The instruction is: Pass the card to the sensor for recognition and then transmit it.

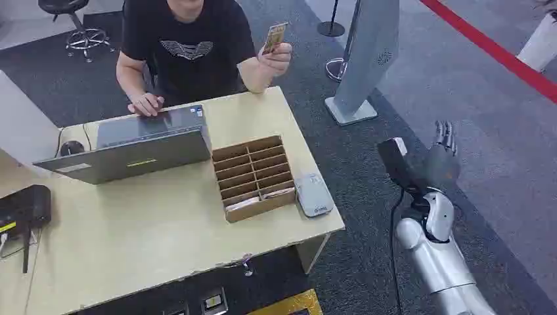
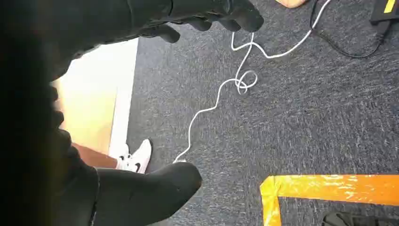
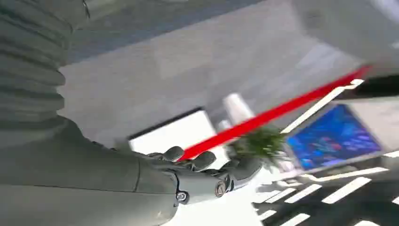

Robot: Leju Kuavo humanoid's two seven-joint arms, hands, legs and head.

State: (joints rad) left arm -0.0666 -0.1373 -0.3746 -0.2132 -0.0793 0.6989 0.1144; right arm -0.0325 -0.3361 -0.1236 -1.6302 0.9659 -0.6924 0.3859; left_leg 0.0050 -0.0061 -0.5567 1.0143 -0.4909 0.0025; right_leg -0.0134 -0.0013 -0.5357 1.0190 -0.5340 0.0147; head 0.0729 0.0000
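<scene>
A person seated behind the table holds up the yellow card [image 1: 274, 37] between their fingers, above the table's far right corner. The grey sensor pad [image 1: 313, 195] lies flat near the table's right edge, beside a cardboard organizer. My right hand [image 1: 441, 154] is raised to the right of the table, clear of it, fingers straight and apart, holding nothing. The right wrist view shows the same hand [image 3: 202, 176] empty, with background blur behind it. My left hand [image 2: 117, 193] hangs over dark carpet, its thumb and fingers [image 2: 202, 16] spread with nothing between them.
A laptop [image 1: 131, 146] under the person's other hand, a mouse [image 1: 71, 147], a compartmented cardboard organizer [image 1: 255, 177] with cards, and a black device [image 1: 25, 207] share the table [image 1: 144, 236]. A white kiosk stand [image 1: 368, 59] rises beyond my right hand. White cable [image 2: 237, 80] and orange tape [image 2: 329, 188] lie on the floor.
</scene>
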